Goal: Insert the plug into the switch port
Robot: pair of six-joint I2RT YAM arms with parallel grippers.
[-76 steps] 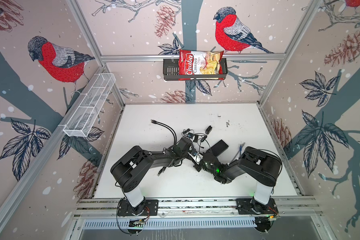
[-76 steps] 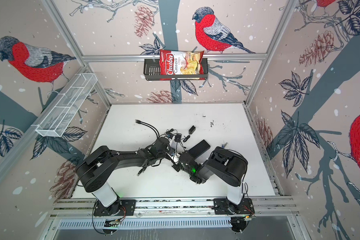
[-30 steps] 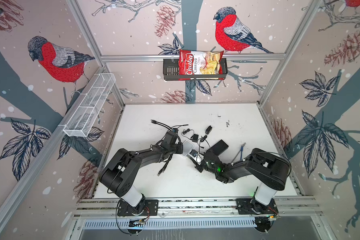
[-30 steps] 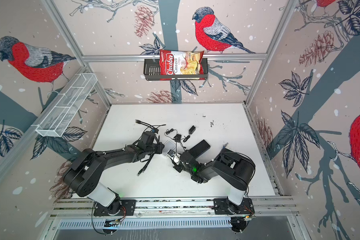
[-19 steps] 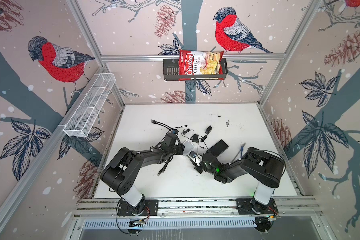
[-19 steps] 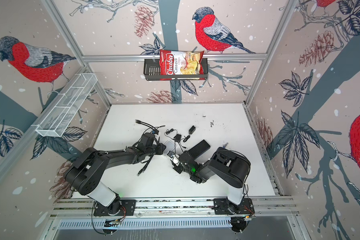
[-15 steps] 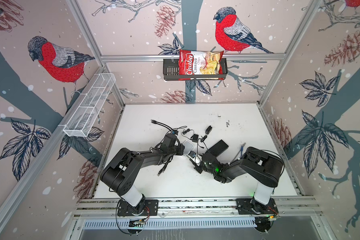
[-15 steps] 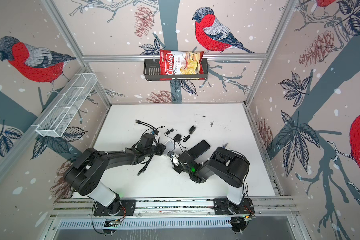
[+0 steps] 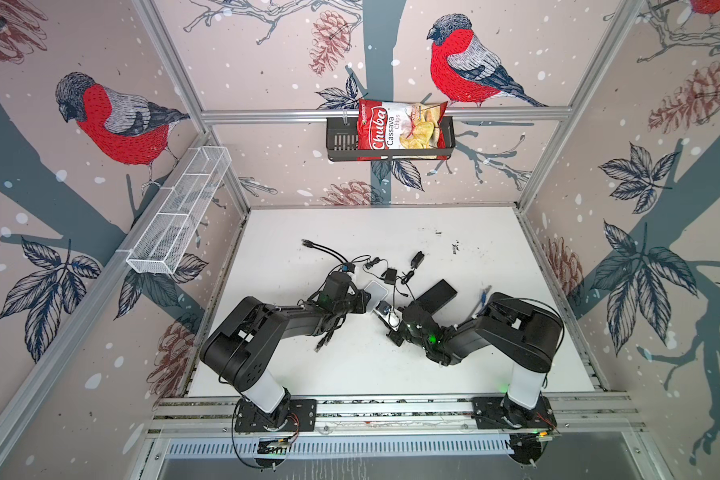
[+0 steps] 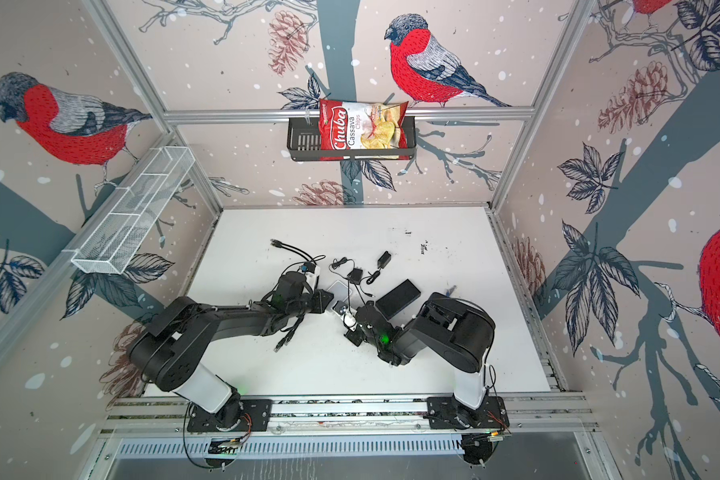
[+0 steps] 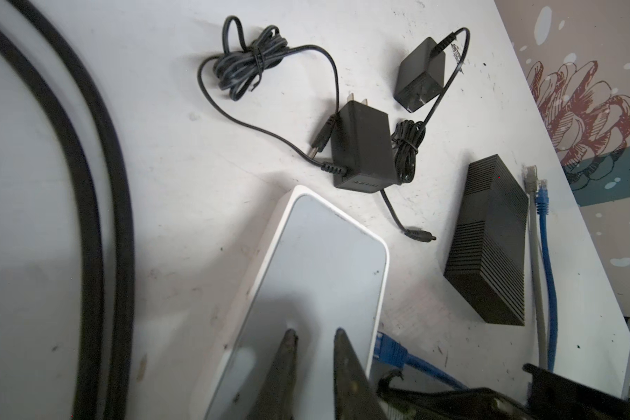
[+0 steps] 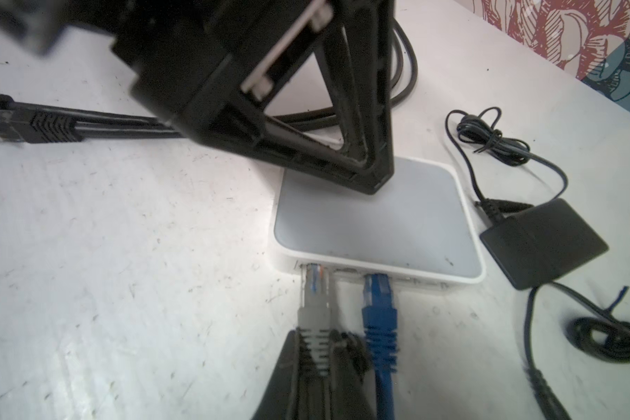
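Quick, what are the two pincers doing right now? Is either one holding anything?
Left pincer: slightly open, empty, tips on the white switch.
Right pincer: closed on the grey plug.

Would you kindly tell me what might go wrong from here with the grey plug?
1. The right hand grips the grey plug by its rear boot, so the tip may tilt and jam at the port.
2. The blue plug sits in the neighbouring port; that hand might knock it.
3. The left hand only presses the switch from above, so it may slide.
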